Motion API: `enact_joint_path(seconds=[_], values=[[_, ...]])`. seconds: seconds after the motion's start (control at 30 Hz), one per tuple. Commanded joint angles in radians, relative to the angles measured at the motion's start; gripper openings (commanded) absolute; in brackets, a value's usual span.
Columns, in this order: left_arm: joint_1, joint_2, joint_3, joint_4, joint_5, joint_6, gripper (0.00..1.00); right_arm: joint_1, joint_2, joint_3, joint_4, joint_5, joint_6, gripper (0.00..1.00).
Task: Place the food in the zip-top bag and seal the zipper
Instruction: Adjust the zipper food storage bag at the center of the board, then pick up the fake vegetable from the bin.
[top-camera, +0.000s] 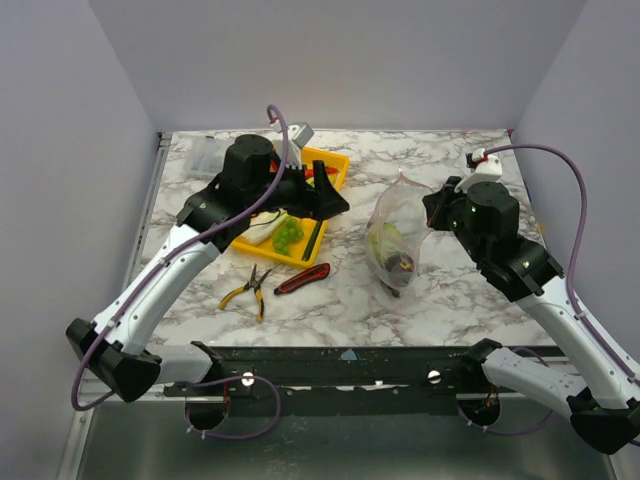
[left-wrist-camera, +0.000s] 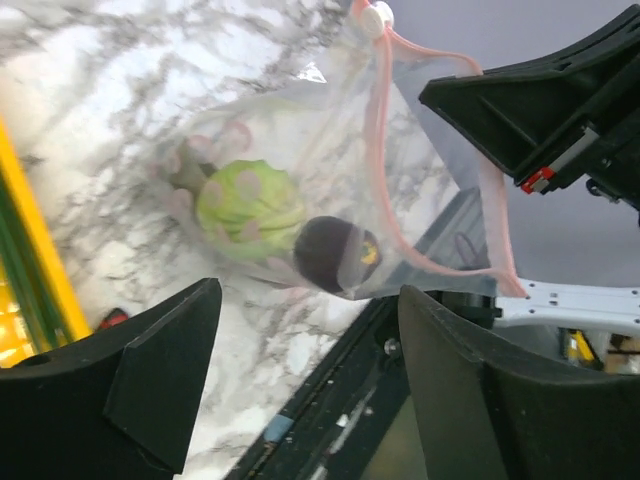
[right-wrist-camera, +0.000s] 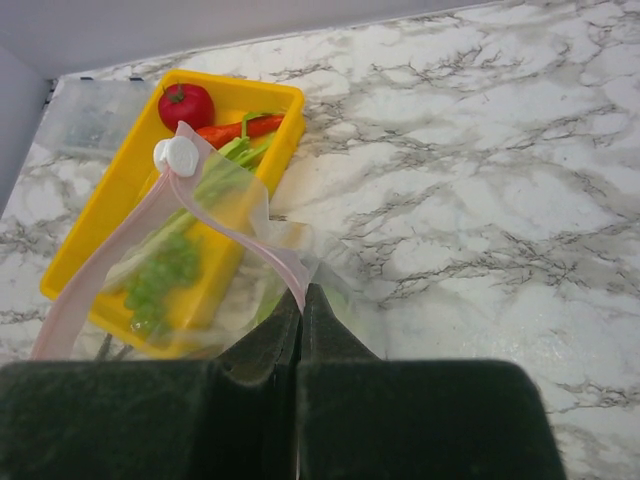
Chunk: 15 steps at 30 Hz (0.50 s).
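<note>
The zip-top bag (top-camera: 392, 232) stands upright in the middle of the table, with a green cabbage (left-wrist-camera: 250, 205) and a purple eggplant (left-wrist-camera: 335, 255) inside. My right gripper (right-wrist-camera: 303, 290) is shut on the bag's pink zipper (right-wrist-camera: 260, 245) and holds that edge up, seen from above as my right gripper (top-camera: 432, 210). My left gripper (top-camera: 335, 197) hovers open just left of the bag, and nothing lies between its fingers (left-wrist-camera: 150, 380). The yellow tray (top-camera: 335, 160) holds a tomato (right-wrist-camera: 185, 103), a carrot (right-wrist-camera: 240, 128), a leek (right-wrist-camera: 215, 170) and grapes (top-camera: 288, 235).
Yellow-handled pliers (top-camera: 250, 287) and a red-black utility knife (top-camera: 303, 279) lie in front of the tray. A clear hard box (right-wrist-camera: 90, 115) sits at the back left corner. The zipper's white slider (left-wrist-camera: 378, 15) is at the far end of the strip.
</note>
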Motion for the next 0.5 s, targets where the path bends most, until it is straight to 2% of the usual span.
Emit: enact_joint_path(seconds=[0.0,0.17,0.27,0.47], values=[[0.087,-0.110,-0.088,-0.055,-0.044,0.125,0.75,-0.003,-0.014,0.039,0.005,-0.006,-0.001,0.01],[0.160,-0.118,-0.168,-0.179,-0.220,0.240,0.77,-0.002,-0.018,0.036,0.010,-0.025,-0.004,0.01],[0.180,-0.067,-0.212,-0.214,-0.304,0.277,0.78,-0.002,-0.022,0.029,0.023,-0.044,-0.005,0.01],[0.206,0.086,-0.214,-0.183,-0.333,0.262,0.79,-0.003,-0.023,0.020,0.034,-0.055,-0.026,0.01]])
